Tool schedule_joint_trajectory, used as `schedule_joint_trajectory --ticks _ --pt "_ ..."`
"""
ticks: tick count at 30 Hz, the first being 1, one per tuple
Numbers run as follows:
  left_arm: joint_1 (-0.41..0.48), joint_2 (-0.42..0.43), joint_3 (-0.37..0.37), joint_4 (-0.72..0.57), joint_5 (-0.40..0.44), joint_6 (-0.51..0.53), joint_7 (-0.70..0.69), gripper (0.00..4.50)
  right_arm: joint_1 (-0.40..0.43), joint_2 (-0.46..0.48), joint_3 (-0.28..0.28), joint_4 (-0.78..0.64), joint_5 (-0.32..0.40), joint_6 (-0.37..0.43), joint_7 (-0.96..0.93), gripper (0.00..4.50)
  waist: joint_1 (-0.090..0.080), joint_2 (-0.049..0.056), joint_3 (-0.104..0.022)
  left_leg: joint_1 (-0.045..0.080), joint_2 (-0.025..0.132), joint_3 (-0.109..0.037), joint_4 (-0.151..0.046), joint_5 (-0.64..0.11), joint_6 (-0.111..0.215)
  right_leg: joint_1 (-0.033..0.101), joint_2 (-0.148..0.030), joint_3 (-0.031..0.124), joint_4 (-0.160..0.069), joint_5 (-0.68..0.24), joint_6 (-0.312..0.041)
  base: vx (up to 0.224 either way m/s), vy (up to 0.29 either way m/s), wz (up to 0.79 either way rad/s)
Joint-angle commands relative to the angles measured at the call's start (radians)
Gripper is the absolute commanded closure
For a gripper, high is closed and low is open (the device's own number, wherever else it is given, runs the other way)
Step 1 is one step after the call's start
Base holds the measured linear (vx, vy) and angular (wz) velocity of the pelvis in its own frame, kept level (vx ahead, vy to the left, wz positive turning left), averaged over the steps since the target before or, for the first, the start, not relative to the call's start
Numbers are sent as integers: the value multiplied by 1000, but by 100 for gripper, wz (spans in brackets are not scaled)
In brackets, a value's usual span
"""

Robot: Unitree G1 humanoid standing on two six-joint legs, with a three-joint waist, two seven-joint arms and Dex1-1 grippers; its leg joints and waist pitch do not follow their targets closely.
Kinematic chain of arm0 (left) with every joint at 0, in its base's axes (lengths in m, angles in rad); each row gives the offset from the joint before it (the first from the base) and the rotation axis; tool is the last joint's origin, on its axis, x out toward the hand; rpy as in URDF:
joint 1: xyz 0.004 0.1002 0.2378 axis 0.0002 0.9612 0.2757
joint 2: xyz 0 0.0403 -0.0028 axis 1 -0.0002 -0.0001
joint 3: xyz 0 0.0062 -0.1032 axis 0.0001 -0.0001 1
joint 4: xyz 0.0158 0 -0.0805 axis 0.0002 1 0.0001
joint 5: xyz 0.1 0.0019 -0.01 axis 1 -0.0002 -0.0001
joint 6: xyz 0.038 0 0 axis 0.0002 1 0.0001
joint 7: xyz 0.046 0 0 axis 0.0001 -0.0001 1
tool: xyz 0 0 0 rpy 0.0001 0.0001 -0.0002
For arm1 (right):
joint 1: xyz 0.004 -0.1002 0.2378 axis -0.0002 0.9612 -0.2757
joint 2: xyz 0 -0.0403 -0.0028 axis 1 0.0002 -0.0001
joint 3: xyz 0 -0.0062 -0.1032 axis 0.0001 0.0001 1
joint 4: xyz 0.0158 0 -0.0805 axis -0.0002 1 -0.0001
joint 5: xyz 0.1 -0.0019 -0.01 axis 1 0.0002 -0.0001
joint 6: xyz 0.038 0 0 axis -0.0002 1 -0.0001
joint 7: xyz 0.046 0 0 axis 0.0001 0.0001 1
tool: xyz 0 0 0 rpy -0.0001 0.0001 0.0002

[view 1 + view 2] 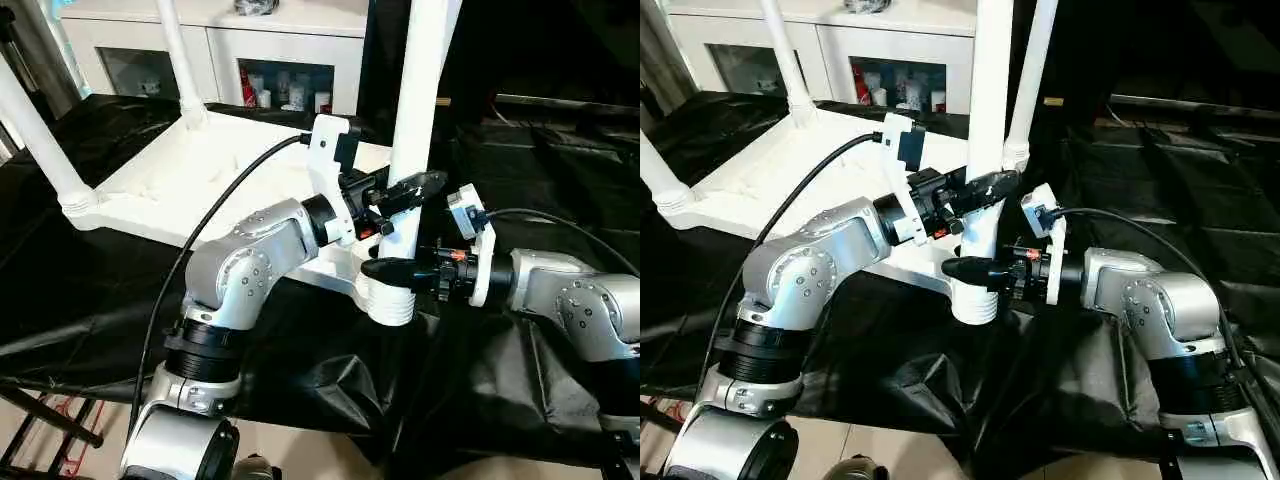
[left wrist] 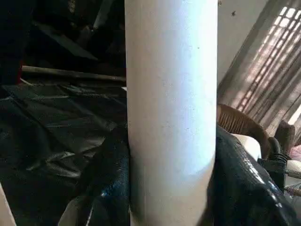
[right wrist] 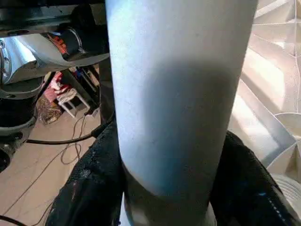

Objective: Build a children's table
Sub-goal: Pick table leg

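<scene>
At centre frame, left gripper [image 1: 405,190] and right gripper [image 1: 395,268] both clamped on upright leg [image 1: 418,90]; keep vertical, press squarely down into corner socket [image 1: 388,298] of tabletop [image 1: 190,170].

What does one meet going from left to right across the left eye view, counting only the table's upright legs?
Far-left leg → back leg → near leg, gripped by both the left gripper and right gripper.

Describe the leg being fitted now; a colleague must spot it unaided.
On the black-draped work table lies the upside-down white tabletop, legs pointing up. The leg stands in its nearest corner socket. Unlike the others, both the left gripper and right gripper clamp it.
</scene>
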Motion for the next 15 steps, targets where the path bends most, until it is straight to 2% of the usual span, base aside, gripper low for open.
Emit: schedule_joint_trajectory --ticks 1,3,4,5,6,7,8,9,10,13,14,15 --pt "-27 14 -32 -7 47 -39 -10 261 -12 -3 -5 15 -7 -2 -4 257 1 -27 -83 11 39 -11 -63 -116 31 64 -67 52 -67 -328 -97 0 0 0" --pt "-27 16 -35 -5 49 -34 -10 261 -10 -2 -6 13 -7 -3 -4 257 0 -27 -84 11 39 -11 -63 -114 31 64 -67 52 -67 -329 -92 0 0 0" --pt "-26 15 -34 -5 39 -31 -21 205 -7 2 -6 10 -8 -4 -6 257 1 -25 -84 11 39 -11 -62 -113 30 64 -67 52 -66 -327 -94 0 0 0" --pt "-26 12 -30 -8 31 -30 -25 191 -6 4 -6 8 -8 -5 -8 257 1 -26 -83 11 39 -11 -63 -117 30 64 -67 52 -67 -329 -96 0 0 0" --pt "-26 7 -22 -10 23 -30 -23 191 -3 6 -6 6 -7 -6 -10 257 1 -22 -84 11 39 -12 -63 -116 29 64 -68 52 -66 -329 -98 0 0 0" --pt "-27 1 -15 -7 27 -45 -13 184 0 12 -9 3 -6 -8 -15 257 0 -24 -84 11 39 -12 -63 -117 28 64 -67 51 -66 -328 -98 0 0 0" --pt "-29 -4 -9 -2 42 -71 3 169 3 20 -15 1 -3 -12 -22 257 0 -24 -84 11 40 -12 -63 -118 28 64 -67 51 -67 -327 -99 0 0 0" --pt "-30 -7 -7 3 54 -91 14 155 5 26 -19 0 -1 -13 -26 257 1 -20 -84 11 40 -13 -63 -124 27 64 -67 51 -68 -328 -100 0 0 0" --pt "-33 -27 23 11 42 -124 29 145 8 38 -29 -2 3 -22 -37 257 0 -21 -83 11 39 -12 -62 -129 27 64 -67 51 -71 -331 -97 0 0 0" --pt "-36 -51 59 20 23 -159 44 146 10 52 -41 -3 6 -33 -48 258 1 -22 -84 11 40 -13 -63 -131 24 65 -68 50 -69 -327 -99 0 0 0" --pt "-44 -78 103 21 -5 -185 72 146 10 73 -60 -1 14 -43 -70 258 0 -23 -85 11 40 -13 -63 -130 25 65 -67 50 -69 -325 -98 0 0 0" --pt "-44 -78 103 21 -5 -185 72 146 10 73 -60 -1 14 -43 -70 259 0 -23 -84 10 39 -12 -63 -131 25 65 -69 50 -68 -321 -106 0 0 0"
